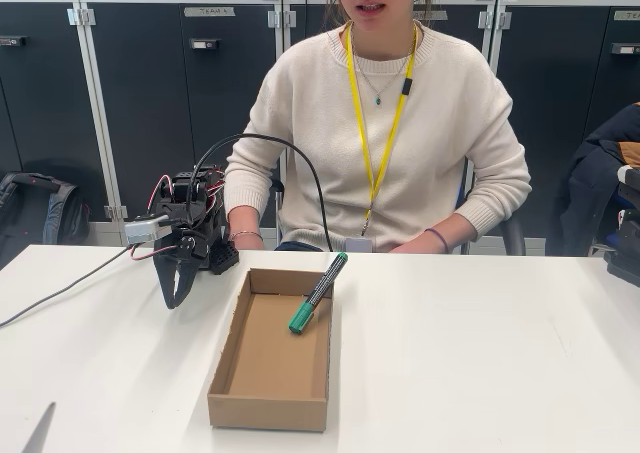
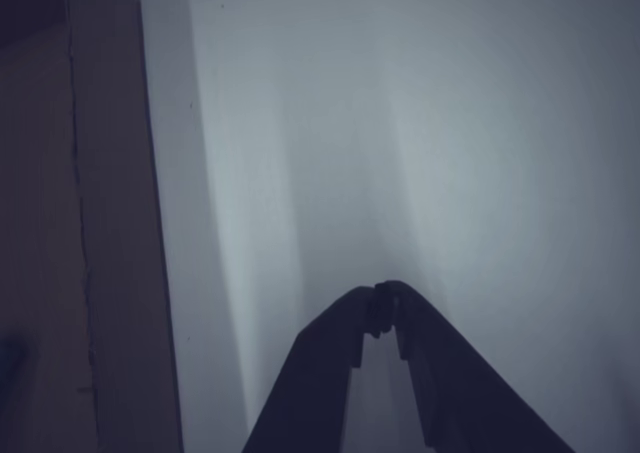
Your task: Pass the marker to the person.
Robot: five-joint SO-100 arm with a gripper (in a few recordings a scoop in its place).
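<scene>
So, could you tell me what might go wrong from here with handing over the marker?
1. The marker leans on the rim of the cardboard box, green end down inside; a nudge could tip it flat, making it harder to grasp.
2. The gripper is shut beside the box's left wall and may push the light box when reaching across.
3. The cable arcs above the arm and could snag.

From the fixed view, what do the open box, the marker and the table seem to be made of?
The box looks like brown cardboard: matte, with thin folded walls and raw edges. The marker seems plastic: a smooth black barrel with a slight sheen and a green end, leaning on the box's right wall. The table has a plain white, smooth top, perhaps laminate; the picture cannot settle it.
</scene>
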